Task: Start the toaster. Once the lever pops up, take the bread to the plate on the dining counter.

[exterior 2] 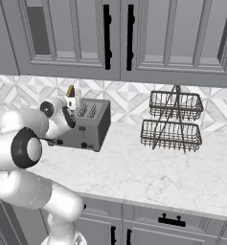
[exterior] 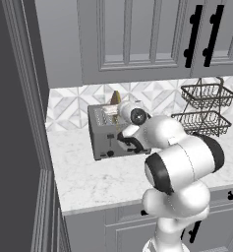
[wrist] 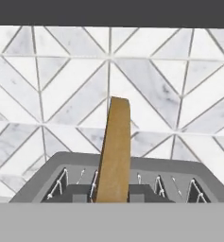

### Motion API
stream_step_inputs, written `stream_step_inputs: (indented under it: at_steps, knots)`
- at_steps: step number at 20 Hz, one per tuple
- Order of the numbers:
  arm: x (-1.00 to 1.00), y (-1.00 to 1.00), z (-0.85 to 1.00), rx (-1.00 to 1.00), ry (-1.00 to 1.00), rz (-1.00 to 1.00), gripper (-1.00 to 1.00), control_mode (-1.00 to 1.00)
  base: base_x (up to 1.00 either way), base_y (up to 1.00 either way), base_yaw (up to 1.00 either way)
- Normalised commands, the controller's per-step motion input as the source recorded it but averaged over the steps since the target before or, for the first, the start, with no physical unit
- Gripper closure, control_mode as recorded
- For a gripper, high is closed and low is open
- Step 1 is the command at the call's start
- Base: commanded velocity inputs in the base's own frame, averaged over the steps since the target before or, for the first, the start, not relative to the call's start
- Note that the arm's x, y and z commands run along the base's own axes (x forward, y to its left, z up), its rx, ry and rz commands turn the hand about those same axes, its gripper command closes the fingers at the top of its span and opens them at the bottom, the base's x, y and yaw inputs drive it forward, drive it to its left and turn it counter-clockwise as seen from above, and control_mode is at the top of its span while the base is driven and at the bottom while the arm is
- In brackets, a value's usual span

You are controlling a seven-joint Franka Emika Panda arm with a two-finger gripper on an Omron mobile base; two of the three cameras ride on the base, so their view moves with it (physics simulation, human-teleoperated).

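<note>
The grey toaster (exterior: 105,140) (exterior 2: 88,129) stands on the wall counter against the patterned backsplash. The bread (exterior: 116,97) (exterior 2: 71,91), a golden-brown slice, sticks up tilted above the toaster's top. My gripper (exterior: 119,111) (exterior 2: 73,102) sits right at the slice's lower end over the slots and looks shut on it. In the hand view the bread (wrist: 116,151) rises edge-on from the bottom centre, above the toaster's slots (wrist: 146,172); my fingertips are hidden there. The plate and the dining counter are out of view.
A two-tier black wire basket (exterior: 204,110) (exterior 2: 175,122) stands on the counter to the toaster's right. Grey upper cabinets (exterior: 137,39) hang close above. A tall dark panel (exterior: 19,123) bounds the counter on the left.
</note>
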Motion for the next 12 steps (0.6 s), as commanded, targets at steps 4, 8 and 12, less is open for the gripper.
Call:
stream_step_inputs:
  at_steps: [4,8,12]
  knots:
    - [-0.84,-0.08,0.36,0.00,-0.06,-0.04,1.00,-1.00,0.00,0.00,0.00]
    - [-0.77,-0.19,0.64,0.00,0.02,-0.10,1.00,-1.00,0.00,0.00,0.00]
    - [-0.69,-0.25,0.81,0.00,0.08,-0.08,1.00,-1.00,0.00,0.00,0.00]
